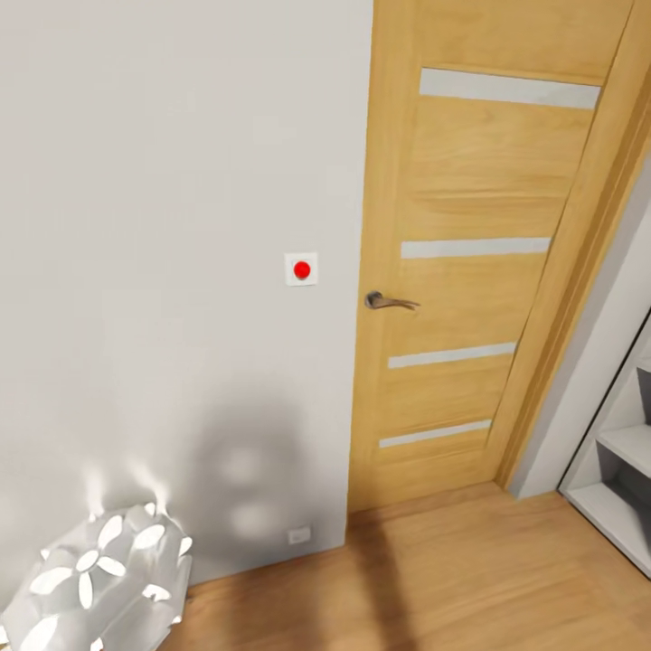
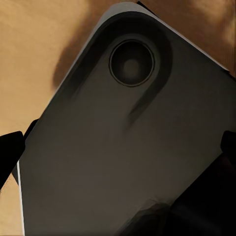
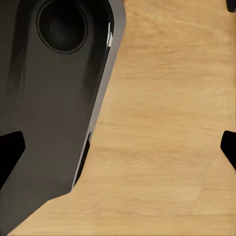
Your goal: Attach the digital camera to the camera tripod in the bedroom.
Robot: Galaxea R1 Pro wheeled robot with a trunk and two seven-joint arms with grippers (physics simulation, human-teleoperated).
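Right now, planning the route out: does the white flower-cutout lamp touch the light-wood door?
Apart. Head view: lamp sits left, grey wall between it and the door.

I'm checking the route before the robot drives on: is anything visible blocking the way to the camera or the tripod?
That can't be judged here: the head view faces a grey wall and a closed wooden door, with a white lamp low beside the wall. Both wrist views look down at wood floor past the robot's own dark base.
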